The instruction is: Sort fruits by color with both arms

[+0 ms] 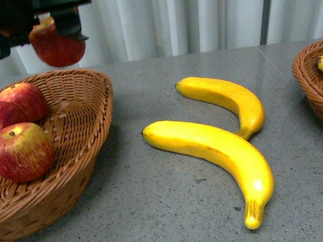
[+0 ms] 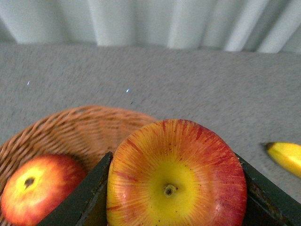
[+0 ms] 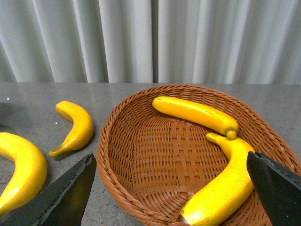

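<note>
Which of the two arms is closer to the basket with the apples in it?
Left. The left gripper hangs just above the apple basket, holding an apple. The right gripper is open over the banana basket, on the opposite side.

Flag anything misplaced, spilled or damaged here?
Nothing stands out. Apples sit in the left basket, bananas in the right basket; two bananas lie unsorted on the table, and the left claw holds an apple, all intact.
</note>
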### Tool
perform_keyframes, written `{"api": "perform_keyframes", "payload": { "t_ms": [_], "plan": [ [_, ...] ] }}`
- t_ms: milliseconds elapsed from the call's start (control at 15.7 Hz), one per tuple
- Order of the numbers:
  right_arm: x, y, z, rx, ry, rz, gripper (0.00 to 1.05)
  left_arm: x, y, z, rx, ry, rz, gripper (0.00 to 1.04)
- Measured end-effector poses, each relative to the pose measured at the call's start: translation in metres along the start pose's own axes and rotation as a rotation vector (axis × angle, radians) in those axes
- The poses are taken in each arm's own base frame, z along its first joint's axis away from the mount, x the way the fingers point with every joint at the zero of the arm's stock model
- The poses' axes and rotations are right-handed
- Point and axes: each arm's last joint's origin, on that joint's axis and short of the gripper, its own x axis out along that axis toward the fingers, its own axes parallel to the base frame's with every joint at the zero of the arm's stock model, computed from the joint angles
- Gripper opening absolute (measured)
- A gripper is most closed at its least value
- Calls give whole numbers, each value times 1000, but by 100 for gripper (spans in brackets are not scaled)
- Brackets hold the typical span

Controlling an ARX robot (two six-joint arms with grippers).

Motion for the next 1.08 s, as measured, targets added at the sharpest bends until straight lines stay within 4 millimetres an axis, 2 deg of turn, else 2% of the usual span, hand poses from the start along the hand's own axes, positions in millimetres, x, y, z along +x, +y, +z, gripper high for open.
{"api": "perform_keyframes", "payload": {
  "t_ms": [64, 255, 318, 510, 573, 637, 828, 892, 1019, 1083],
  "plan": [
    [0, 0, 0, 0, 0, 0, 98, 3, 15, -12, -58, 58, 42, 62],
    [0, 0, 0, 0, 0, 0, 98, 4, 22, -22, -90, 106, 53, 62],
    [0, 0, 0, 0, 0, 0, 98, 5, 22, -26, -94, 125, 43, 68],
    [0, 0, 0, 0, 0, 0, 98, 2, 18, -29, -89, 104, 27, 99],
    [0, 0, 0, 0, 0, 0, 98, -5, 14, -27, -80, 73, 20, 98],
    [0, 0, 0, 0, 0, 0, 98, -16, 9, -21, -70, 28, 9, 98],
    [0, 0, 0, 0, 0, 0, 98, -78, -15, -2, 32, -204, -31, 98],
    [0, 0, 0, 0, 0, 0, 98, -105, -22, -3, 76, -272, -51, 98],
    [0, 0, 0, 0, 0, 0, 98, -150, -31, -19, 154, -366, -63, 98],
    [0, 0, 0, 0, 0, 0, 98, -170, -30, -31, 107, -463, -7, 88]
  ]
}}
